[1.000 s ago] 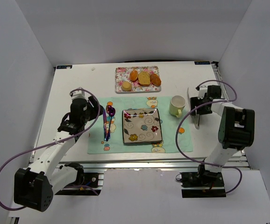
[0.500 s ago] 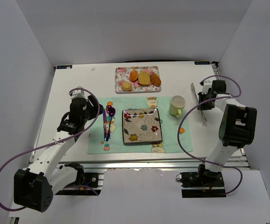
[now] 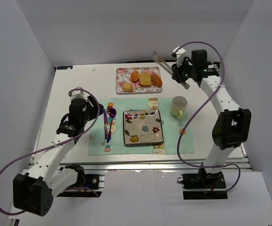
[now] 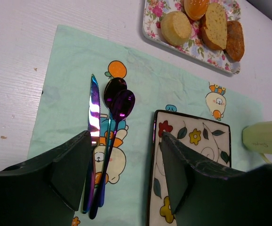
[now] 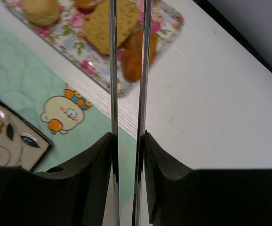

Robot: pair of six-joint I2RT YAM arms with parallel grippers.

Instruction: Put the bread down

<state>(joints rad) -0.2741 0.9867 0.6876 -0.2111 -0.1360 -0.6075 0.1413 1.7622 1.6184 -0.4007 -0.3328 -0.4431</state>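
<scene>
Several pieces of bread lie on a floral tray point(image 3: 119, 71) at the back: a round bun point(image 3: 127, 86), an orange roll point(image 3: 134, 76), a slice point(image 3: 145, 78) and a brown piece point(image 3: 156, 80). My right gripper point(image 3: 180, 73) hovers just right of the tray, shut on metal tongs point(image 3: 162, 59) whose tips reach up and left. In the right wrist view the tongs point(image 5: 112, 70) point over the slice point(image 5: 103, 26) and the brown piece point(image 5: 129, 61), their two arms still apart. My left gripper point(image 4: 124, 155) stands open and empty above the placemat.
A square flowered plate point(image 3: 143, 127) sits on the green placemat point(image 3: 96, 146), with purple cutlery point(image 3: 108, 123) to its left. A pale green mug point(image 3: 178, 106) stands right of the plate, below the right arm. Grey walls enclose the table.
My right arm has swung from the table's right side up to the back beside the tray, carrying the tongs. The left arm has not moved.
</scene>
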